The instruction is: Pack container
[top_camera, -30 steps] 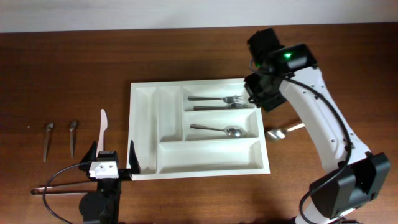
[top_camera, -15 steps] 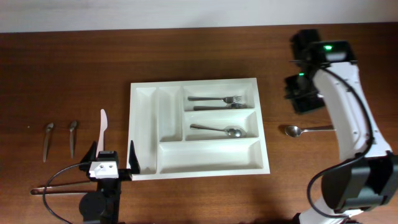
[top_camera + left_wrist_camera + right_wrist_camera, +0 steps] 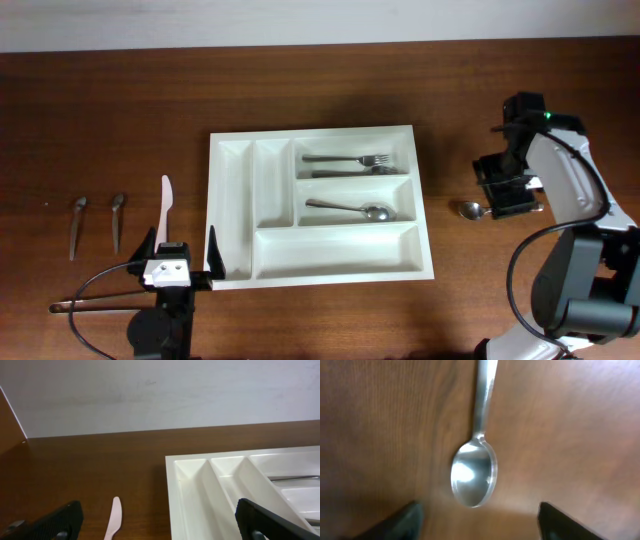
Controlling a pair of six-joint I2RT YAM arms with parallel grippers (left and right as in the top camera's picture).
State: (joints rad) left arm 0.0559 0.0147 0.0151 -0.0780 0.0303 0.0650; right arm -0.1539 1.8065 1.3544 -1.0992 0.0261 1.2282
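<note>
A dark brown wooden bench [image 3: 120,110] with fine grain meets a plain off-white wall [image 3: 160,390] behind it, under soft, even light.

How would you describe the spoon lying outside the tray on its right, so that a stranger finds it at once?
From the white tray in the middle of the table, look right onto bare wood. A metal spoon lies there below the right gripper, bowl toward the tray. It is the only cutlery on that side.

I am hovering my right gripper [image 3: 477,521] face-down, jaws spread wide; my left gripper [image 3: 180,252] is held well above the table, jaws apart.
</note>
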